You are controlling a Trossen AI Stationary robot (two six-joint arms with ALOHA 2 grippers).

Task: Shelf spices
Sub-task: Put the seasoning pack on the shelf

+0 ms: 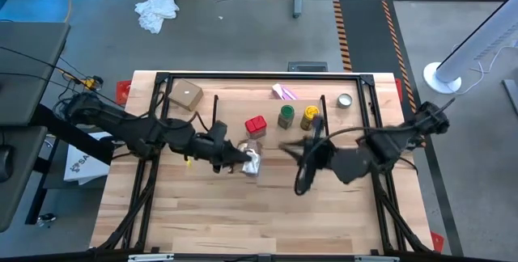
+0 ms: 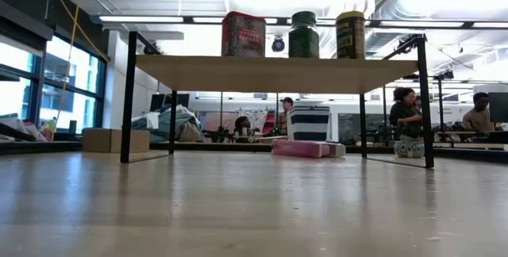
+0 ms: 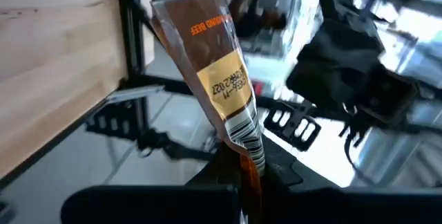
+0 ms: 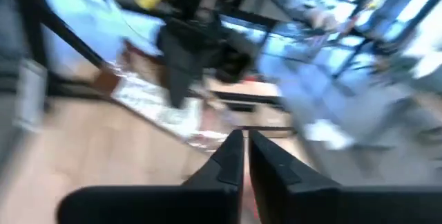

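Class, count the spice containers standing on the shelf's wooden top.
3: red boxy container, green-lidded jar, yellow jar, side by side. The orange-brown packet is in the left tool.

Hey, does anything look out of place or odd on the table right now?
Three spice containers stand upright on the shelf: red tin, green-lidded jar, yellow jar. The packet is off it, pinched in the left end effector and tilted. A pink packet lies apart.

Glossy brown foil-like packet (image 3: 224, 79) with paper barcode label, pinched in matt black plastic left gripper (image 3: 242, 175), light matt wood plank shelf (image 2: 274, 73) on thin black metal legs beyond it, pale smooth wood-grain table (image 1: 267, 213) beneath
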